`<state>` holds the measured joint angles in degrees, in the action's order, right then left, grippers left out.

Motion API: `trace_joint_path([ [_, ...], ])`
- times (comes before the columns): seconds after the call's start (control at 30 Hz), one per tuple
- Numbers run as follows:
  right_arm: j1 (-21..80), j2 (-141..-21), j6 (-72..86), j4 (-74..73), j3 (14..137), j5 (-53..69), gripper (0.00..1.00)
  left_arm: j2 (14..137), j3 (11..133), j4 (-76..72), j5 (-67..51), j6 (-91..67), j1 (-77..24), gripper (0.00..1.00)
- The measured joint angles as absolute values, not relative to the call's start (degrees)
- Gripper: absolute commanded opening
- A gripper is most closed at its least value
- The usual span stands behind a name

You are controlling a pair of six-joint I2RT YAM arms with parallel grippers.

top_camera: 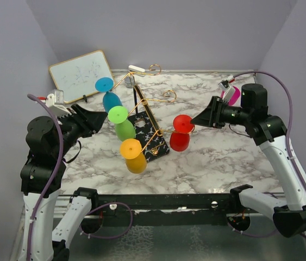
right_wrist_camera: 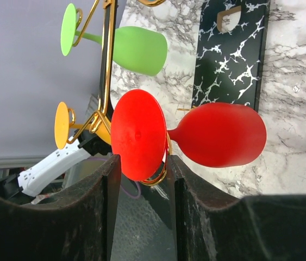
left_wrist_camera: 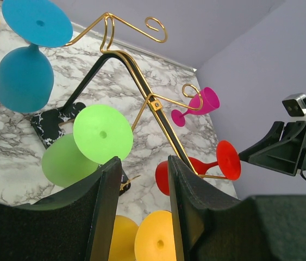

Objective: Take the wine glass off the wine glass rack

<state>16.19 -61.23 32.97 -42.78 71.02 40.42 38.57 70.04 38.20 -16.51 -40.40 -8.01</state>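
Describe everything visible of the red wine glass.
The red glass is opaque, matte and plastic-looking: round foot, short stem, tulip bowl, no damage visible. It hangs upside down from a scrolled arm on the right side of the gold rack, foot up, bowl down beside the rack's black base. The foot's edge sits between the open fingers of the right gripper; whether they touch it cannot be told.

1. Rack point(left_wrist_camera: 154, 101): gold wire.
2. Base point(right_wrist_camera: 229, 54): black with white veining.
3. Glasses: blue point(left_wrist_camera: 25, 76), green point(left_wrist_camera: 102, 134), yellow point(top_camera: 135, 161), red point(right_wrist_camera: 223, 135), magenta point(left_wrist_camera: 204, 100).
4. Table point(top_camera: 223, 157): white marble, grey veins.
5. Walls point(top_camera: 169, 32): pale lavender-grey.
6. Whiteboard point(top_camera: 82, 73): white with faint scribbles, pale frame.
7. Left gripper point(left_wrist_camera: 142, 163), right gripper point(right_wrist_camera: 142, 160): black.
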Motion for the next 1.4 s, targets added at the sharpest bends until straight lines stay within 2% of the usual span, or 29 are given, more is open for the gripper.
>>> trace_joint_path([
  [0.87, 16.91, -65.82, 32.75, -43.38, 73.95, 39.22, 0.37, 38.3, 69.84, 38.2, -16.53, -40.64, -8.01, 0.42],
  [1.4, 21.1, -66.74, 33.67, -41.5, 74.98, 39.24, 0.35, 38.15, 69.82, 38.2, -16.51, -40.64, -8.01, 0.42],
])
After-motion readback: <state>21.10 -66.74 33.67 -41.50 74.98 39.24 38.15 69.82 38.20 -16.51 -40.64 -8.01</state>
